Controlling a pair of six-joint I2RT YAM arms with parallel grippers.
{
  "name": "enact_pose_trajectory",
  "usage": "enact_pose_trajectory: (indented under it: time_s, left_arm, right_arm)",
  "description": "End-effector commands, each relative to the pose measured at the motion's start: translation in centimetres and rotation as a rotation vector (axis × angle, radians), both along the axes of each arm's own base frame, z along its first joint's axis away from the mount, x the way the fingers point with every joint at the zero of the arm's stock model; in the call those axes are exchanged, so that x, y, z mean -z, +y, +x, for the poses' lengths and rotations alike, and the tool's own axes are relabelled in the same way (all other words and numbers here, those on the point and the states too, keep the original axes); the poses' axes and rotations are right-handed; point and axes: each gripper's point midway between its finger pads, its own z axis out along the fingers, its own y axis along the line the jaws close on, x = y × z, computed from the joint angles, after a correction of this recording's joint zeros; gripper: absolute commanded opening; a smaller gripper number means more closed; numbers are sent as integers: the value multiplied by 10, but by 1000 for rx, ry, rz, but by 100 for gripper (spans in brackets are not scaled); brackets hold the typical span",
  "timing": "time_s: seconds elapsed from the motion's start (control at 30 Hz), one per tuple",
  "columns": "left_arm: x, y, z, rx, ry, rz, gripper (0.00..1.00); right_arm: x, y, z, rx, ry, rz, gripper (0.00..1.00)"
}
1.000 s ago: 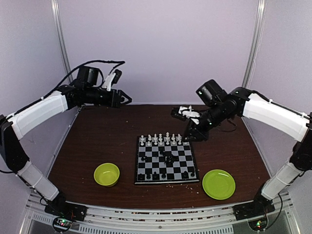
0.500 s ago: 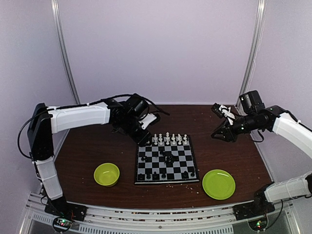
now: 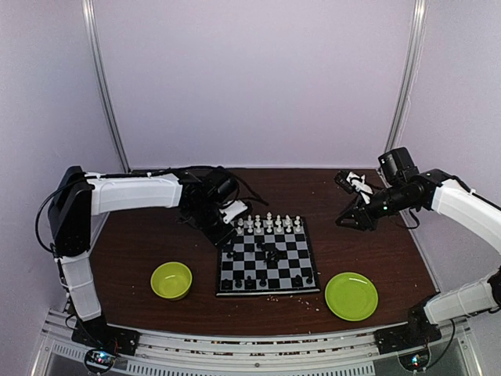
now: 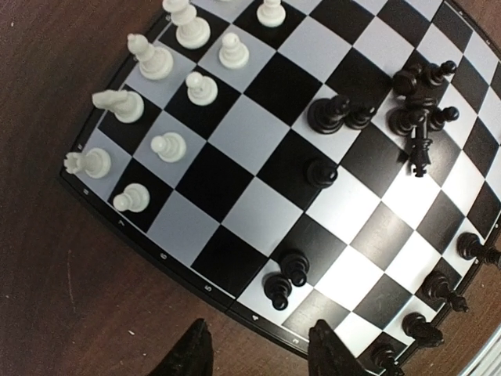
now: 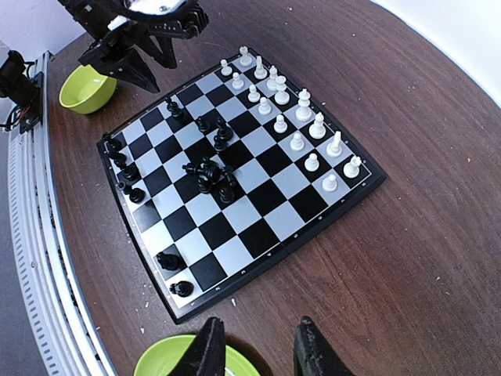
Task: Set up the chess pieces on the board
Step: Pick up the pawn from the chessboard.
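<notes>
The left hand, spread and empty, has reached the 10 o'clock corner of the flat checked black-and-white chessboard, while the right hand, also spread and empty, has withdrawn to 2 o'clock, so the small black plastic chess pieces remain unsorted.

A dark brown wood-grain bench stands inside a small booth. Plain, pale lilac-white wall panels close it in beyond the far edge and along both side edges. Two slim metal uprights rise near the far corners, one left and one right, each leaning outward toward the top in the overhead view. A slotted aluminium rail runs along the near edge. The light is soft and even, giving the bench top a faint sheen, and small pale specks lie toward its near edge.
</notes>
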Motion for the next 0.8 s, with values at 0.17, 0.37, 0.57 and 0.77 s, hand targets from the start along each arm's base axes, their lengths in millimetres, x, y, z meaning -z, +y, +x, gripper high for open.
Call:
enact_pose_trajectory:
  time_s: [0.17, 0.37, 0.57, 0.77]
  left_arm:
    - [30, -3, -5, 35, 66, 35, 33]
    - [35, -7, -3, 39, 74, 34, 28]
    - [41, -9, -4, 42, 81, 42, 20]
    - [40, -11, -6, 50, 74, 45, 9]
  right_arm:
    - [-1, 0, 2, -9, -10, -8, 30]
    - [2, 0, 3, -12, 2, -11, 30]
    - [3, 0, 3, -14, 6, -15, 30]
    - [5, 0, 3, -14, 10, -17, 30]
